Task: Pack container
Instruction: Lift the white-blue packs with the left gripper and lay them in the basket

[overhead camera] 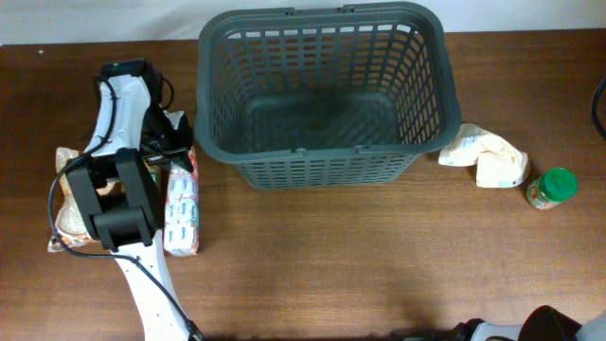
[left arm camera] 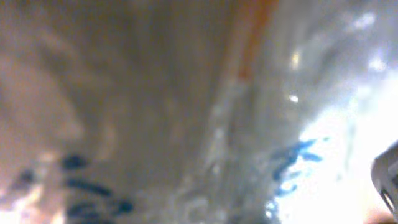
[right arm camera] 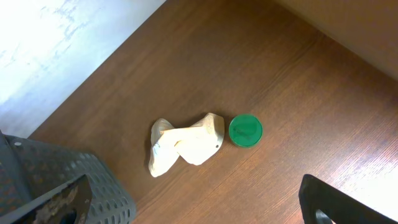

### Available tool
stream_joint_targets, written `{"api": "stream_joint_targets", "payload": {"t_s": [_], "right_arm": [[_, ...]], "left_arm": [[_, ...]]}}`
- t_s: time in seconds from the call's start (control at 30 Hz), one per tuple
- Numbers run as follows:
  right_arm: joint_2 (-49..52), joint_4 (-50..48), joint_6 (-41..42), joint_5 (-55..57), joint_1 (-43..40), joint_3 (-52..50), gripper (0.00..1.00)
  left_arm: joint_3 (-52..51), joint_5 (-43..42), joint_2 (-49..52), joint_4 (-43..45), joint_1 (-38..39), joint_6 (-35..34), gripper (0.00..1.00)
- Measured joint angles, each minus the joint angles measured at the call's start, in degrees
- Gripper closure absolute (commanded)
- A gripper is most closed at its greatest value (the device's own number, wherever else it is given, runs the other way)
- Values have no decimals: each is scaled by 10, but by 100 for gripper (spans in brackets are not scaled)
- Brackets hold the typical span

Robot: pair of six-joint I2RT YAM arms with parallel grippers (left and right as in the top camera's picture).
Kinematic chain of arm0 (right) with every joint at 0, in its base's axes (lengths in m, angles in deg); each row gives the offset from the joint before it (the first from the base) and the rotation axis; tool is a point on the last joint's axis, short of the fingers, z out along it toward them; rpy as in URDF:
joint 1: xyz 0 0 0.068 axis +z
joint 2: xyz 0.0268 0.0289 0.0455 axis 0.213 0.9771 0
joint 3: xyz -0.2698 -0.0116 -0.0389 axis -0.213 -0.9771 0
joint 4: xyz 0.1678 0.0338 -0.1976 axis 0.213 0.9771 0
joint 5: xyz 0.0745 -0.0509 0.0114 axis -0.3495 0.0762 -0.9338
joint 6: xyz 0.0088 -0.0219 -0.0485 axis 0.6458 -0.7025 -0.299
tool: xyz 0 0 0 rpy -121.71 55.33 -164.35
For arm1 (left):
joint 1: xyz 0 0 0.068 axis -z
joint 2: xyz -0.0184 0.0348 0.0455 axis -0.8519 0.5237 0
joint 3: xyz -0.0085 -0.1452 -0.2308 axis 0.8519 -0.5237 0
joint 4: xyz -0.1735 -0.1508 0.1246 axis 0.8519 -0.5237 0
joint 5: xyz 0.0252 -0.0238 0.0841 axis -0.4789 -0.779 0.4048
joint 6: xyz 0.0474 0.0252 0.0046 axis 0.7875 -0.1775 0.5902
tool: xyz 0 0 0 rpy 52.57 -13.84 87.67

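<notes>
Overhead: the container (overhead camera: 322,170) stands at the upper middle of the table (overhead camera: 331,265). It is a large dark grey plastic basket, rectangular with rounded corners and a thick rim, and its slotted lattice walls and floor are in full view. At the left of the frame the left arm bends over a clear-wrapped packet (overhead camera: 68,204) and a white packet with blue-green print (overhead camera: 182,204). The left gripper (overhead camera: 173,150) is down at the top of the white packet, and its jaws are hidden under the wrist. Right of the container lie a crumpled cream pouch (overhead camera: 485,156) and, just beyond it, a green-lidded jar (overhead camera: 552,188).

Left wrist: a blur of shiny clear wrapping with blue print fills the frame. I cannot tell whether this gripper is open or closed.

Right wrist: the right gripper (right arm camera: 193,190) hangs above the table with its fingers (right arm camera: 59,199) spread wide and holding nothing. A corner of the container shows at lower left. The pouch and the jar sit at centre, almost touching.
</notes>
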Motion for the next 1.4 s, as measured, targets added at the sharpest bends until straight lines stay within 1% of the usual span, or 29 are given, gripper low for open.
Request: {"api": "stream_joint_targets", "payload": {"t_s": [0.1, 0.27, 0.4, 0.5, 0.63, 0.73, 0.83, 0.87, 1.0, 1.13, 1.23, 1.33, 1.4], "right_arm": [[0, 0, 0, 0, 0, 0, 1], [0, 0, 0, 0, 0, 0, 1], [0, 0, 0, 0, 0, 0, 1], [0, 0, 0, 0, 0, 0, 1], [0, 0, 0, 0, 0, 0, 1], [0, 0, 0, 0, 0, 0, 1], [0, 0, 0, 0, 0, 0, 1], [0, 0, 0, 0, 0, 0, 1], [0, 0, 0, 0, 0, 0, 1], [0, 0, 0, 0, 0, 0, 1], [0, 0, 0, 0, 0, 0, 1], [0, 0, 0, 0, 0, 0, 1], [0, 0, 0, 0, 0, 0, 1]], "left_arm": [[68, 0, 0, -40, -13, 0, 98], [268, 0, -23, -71, -31, 0, 98], [386, 0, -80, -66, -30, 0, 98], [450, -1, -133, -51, -30, 1, 98], [508, -2, -205, 9, -23, 24, 98], [527, -4, -254, 64, 3, 81, 98], [533, -16, -293, 99, 56, 176, 98], [535, -20, -304, 103, 84, 218, 98], [536, -34, -317, 102, 178, 348, 98], [507, -38, -298, 103, 262, 460, 98], [474, -36, -265, 121, 310, 527, 98], [439, -8, -212, 161, 348, 568, 98], [419, 22, -175, 176, 361, 582, 98]]}}
